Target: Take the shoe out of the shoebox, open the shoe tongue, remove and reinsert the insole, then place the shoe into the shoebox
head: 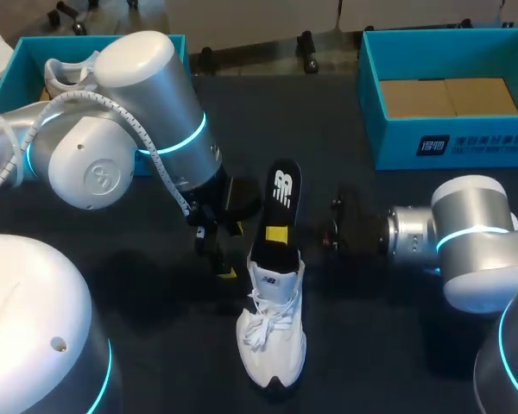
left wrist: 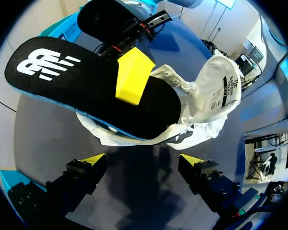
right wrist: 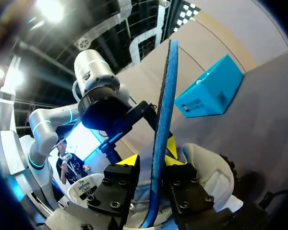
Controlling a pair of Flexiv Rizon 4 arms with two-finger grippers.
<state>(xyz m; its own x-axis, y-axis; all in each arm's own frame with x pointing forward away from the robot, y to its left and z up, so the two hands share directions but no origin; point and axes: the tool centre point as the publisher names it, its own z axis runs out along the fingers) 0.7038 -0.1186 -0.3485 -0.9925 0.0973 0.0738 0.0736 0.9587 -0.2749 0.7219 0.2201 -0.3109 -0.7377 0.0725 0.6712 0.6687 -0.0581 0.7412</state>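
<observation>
From where I stand, the white shoe lies out on the dark table, well apart from both boxes, with its toe toward the near edge and its laces up. The black insole sticks half out of its opening and slants away toward the far side, covering the mouth of the shoe. The right arm comes in low from the right, and the right gripper is clamped on the insole: one yellow tip sits on its top face, and the right wrist view shows the blue edge of the insole pinched between both tips. The left gripper hangs just beside the heel end with its fingers spread and nothing between them. In its own view the two yellow tips stand apart over bare table, with the insole and the folded-out tongue just ahead. The bulky left arm leans in over the table and hides a corner of the blue shoebox on the left, where a second white shoe peeks out. The blue shoebox on the right stands at the far right corner, with brown cardboard lining its floor.
</observation>
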